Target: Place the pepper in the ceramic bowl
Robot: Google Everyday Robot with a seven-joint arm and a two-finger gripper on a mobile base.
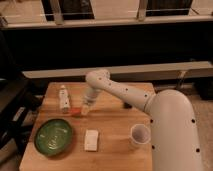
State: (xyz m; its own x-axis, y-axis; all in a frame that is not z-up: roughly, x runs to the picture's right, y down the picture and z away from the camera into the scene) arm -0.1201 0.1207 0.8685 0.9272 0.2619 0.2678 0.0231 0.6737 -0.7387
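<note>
The small orange-red pepper (75,112) is at the tip of my gripper (83,109), low over the wooden table (115,125) at its left middle. The gripper is shut on the pepper. The green ceramic bowl (53,136) stands at the table's front left, below and left of the gripper and a short way from it. Pale marks show inside the bowl. My white arm reaches in from the right across the table.
A white bottle (64,98) stands just left of the gripper at the back left. A white block (91,139) lies at the front middle. A pale cup (140,134) stands front right. A black block (127,105) is partly hidden behind the arm.
</note>
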